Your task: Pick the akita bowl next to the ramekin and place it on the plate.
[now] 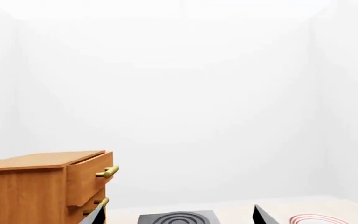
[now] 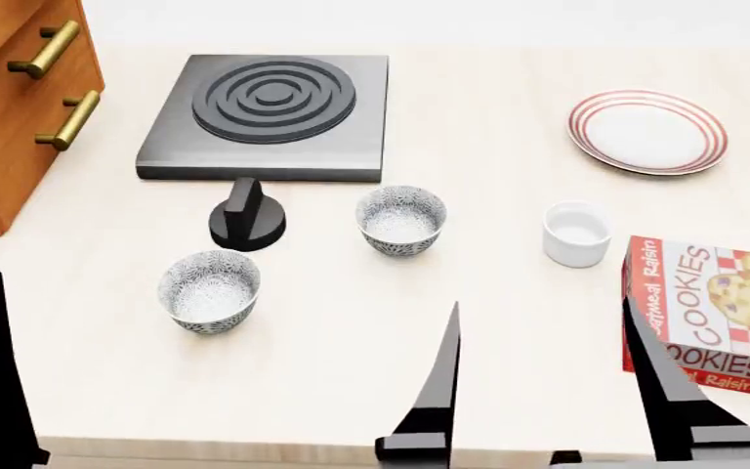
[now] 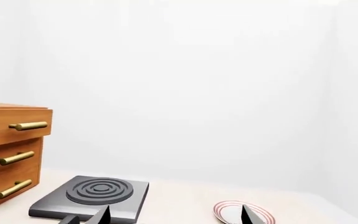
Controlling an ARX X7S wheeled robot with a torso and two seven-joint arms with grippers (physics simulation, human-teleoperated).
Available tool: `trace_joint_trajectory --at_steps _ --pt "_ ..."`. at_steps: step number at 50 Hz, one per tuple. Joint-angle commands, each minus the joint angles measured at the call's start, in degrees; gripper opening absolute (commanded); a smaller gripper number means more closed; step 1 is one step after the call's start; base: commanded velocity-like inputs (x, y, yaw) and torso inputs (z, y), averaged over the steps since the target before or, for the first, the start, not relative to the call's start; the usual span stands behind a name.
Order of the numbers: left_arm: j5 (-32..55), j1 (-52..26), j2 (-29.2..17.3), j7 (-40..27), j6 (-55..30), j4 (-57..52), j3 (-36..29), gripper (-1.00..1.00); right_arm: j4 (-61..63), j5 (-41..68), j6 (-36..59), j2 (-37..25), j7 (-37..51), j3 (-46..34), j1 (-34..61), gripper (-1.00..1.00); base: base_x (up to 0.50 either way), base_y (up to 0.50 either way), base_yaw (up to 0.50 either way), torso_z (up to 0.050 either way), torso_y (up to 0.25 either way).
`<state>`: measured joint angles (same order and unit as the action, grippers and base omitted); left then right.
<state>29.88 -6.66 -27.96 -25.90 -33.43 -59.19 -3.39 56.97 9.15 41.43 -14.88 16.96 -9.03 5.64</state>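
Here, in the left wrist view, the left gripper (image 1: 179, 215) is showing only two dark fingertips standing well apart, open and holding nothing. Past them a wooden drawer cabinet with brass handles (image 1: 45, 186), a grey square hotplate with ringed burner (image 1: 177, 218) and the edge of the round white plate with red rim stripes (image 1: 316, 219) are sitting on the pale wooden table (image 1: 241, 210).

In the head view, the right gripper (image 2: 545, 381) is hovering low near the table's front edge, its black fingers spread and empty. The small deep akita bowl with grey-black speckle (image 2: 401, 220) is resting upright just beside the plain glossy white ramekin (image 2: 576, 234), apart from it. A second speckled bowl (image 2: 210, 290) is lying nearer the robot, beside a black knob (image 2: 246, 215). The plate is sitting far right, beyond the ramekin. A red cookie box (image 2: 707, 313) is lying at the right edge.

In the right wrist view, the right fingertips are framing the hotplate and plate, wide apart.
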Motion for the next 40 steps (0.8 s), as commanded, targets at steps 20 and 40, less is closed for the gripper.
trace_joint_trajectory --at_steps 20,40 --pt "9.3 -3.9 -17.9 -18.5 13.0 -0.2 -11.3 1.0 2.5 7.8 -2.2 -8.3 11.8 -2.9 2.0 1.0 0.0 0.0 0.0 0.0 0.0" --pt "9.8 -4.6 -19.7 -20.4 14.9 0.5 -13.4 1.0 1.4 10.1 -4.9 -9.9 13.5 -3.0 1.4 1.0 0.03 0.0 0.0 0.0 0.0"
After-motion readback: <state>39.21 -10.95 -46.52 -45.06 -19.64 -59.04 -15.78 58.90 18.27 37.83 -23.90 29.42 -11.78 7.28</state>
